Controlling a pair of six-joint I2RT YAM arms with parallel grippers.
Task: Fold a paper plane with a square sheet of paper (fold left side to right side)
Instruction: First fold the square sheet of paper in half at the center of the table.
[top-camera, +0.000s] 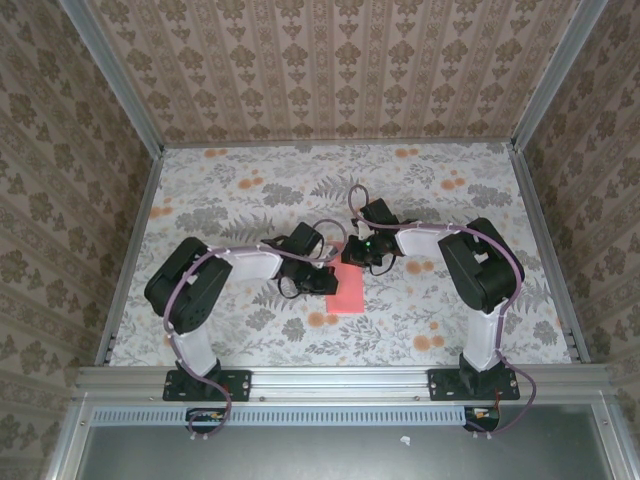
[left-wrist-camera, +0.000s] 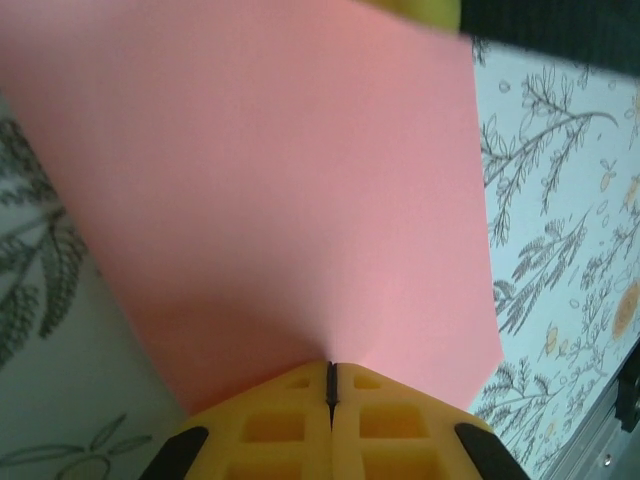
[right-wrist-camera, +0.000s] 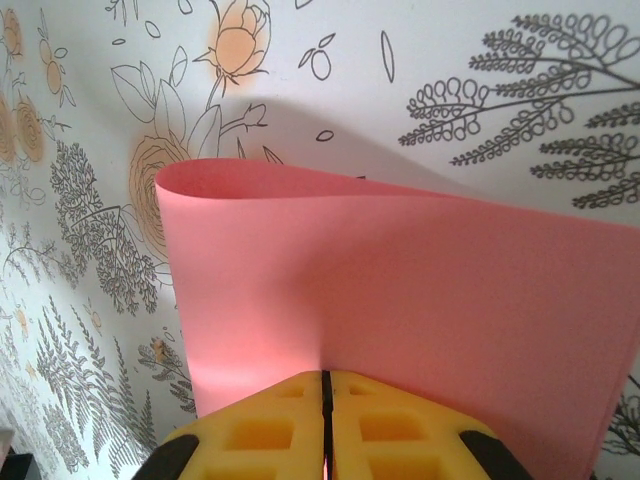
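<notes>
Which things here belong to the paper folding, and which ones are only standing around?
For the job:
- pink sheet of paper
- left tool, shut on it
- right tool, shut on it

Only surroundings:
- flowered tabletop
- patterned walls
- metal rail

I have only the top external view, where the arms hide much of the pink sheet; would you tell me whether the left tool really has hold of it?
Observer: Yes. In the left wrist view the left tool is shut on an edge of the square sheet of paper.
Operator: Thank you. Is the fold pressed flat yet?
Observer: Not yet. In the right wrist view the paper bends over in a rounded loop, with no flat crease.
</notes>
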